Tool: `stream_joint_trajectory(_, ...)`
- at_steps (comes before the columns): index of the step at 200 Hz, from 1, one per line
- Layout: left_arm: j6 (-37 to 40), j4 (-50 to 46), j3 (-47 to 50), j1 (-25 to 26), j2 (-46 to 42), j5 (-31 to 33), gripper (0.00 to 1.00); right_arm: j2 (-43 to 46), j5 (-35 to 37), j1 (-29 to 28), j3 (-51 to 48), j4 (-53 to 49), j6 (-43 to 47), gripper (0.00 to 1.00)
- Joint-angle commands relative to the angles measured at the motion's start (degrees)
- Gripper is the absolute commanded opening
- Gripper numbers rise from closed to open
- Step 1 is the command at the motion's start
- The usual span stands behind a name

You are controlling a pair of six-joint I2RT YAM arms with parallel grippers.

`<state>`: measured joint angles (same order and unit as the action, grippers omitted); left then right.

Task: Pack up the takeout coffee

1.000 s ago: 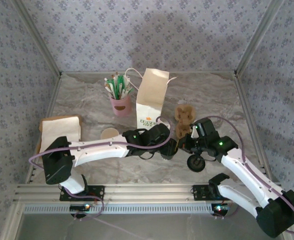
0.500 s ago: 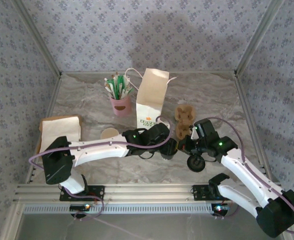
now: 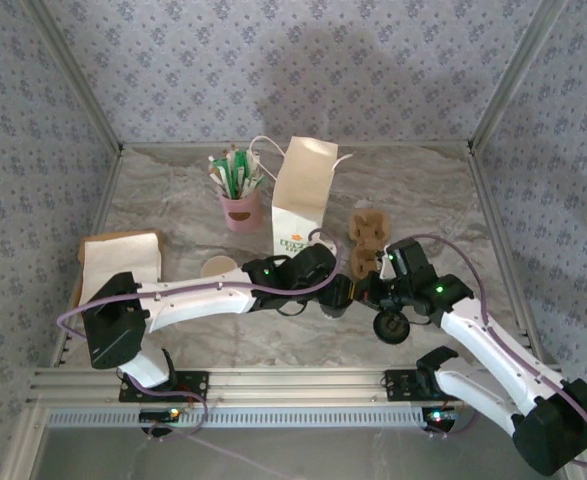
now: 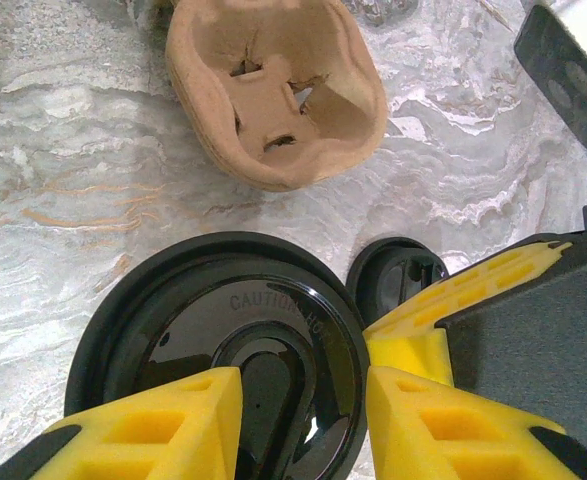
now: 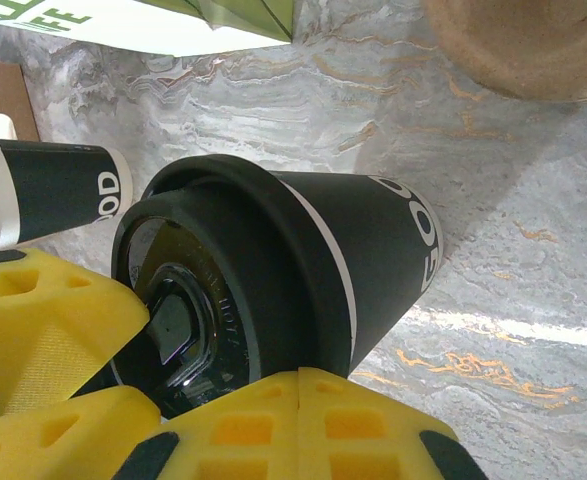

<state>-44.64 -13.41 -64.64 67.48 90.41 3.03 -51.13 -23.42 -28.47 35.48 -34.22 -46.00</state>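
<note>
- Nearest the arm bases, a loose black lid [image 3: 390, 327] sits on the marble tabletop [image 3: 173, 205], just beside the right arm
- A little further in, the takeout coffee [image 4: 178, 310] stands upright at mid-tabletop with its lid on, its long axis vertical, between the two arms' working ends
- The left pincer [image 4: 305, 385] hangs at a slant above it, with its pads parted and nothing between them; the gap looks narrower than the lid below
- The right pincer [image 5: 298, 392] has its pads pressed together on nothing, and its tips touch the cup's dark wall just under the lid rim
- The right arm is therefore the nearer one, with the cup right at its tips; I judge it would need a wider opening, or a sideways approach to the wall, before any lift
- Beyond these stand a lidless cup [image 3: 218, 268] to the left and a cardboard carrier [image 3: 366, 238] to the right
- Furthest back, the white bag [image 3: 303, 195] stands upright behind the coffee, so the carry would run up and away from the bases
</note>
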Motion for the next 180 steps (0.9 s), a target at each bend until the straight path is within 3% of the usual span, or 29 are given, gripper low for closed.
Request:
stream_joint_trajectory(1,-1.21,-2.54,2.11,-0.18,1.29,-1.09,0.38,-3.37,3.82,-1.04,-3.88,-5.07,1.61,0.00)
stream_joint_trajectory(72,-1.59,-2.05,2.90,-0.39,1.17,-1.09,0.38,-3.96,4.67,-2.44,-4.02,-4.24,1.11,0.00)
stream_joint_trajectory(126,-0.85,-2.53,2.18,-0.79,-0.19,-0.84,0.38,1.26,5.84,-1.57,9.35,-9.55,1.02,0.00)
stream_joint_trajectory(180,0.17,-3.38,0.93,-1.16,-1.24,-0.22,0.38,-4.56,2.31,2.41,13.26,-6.80,4.68,0.02)
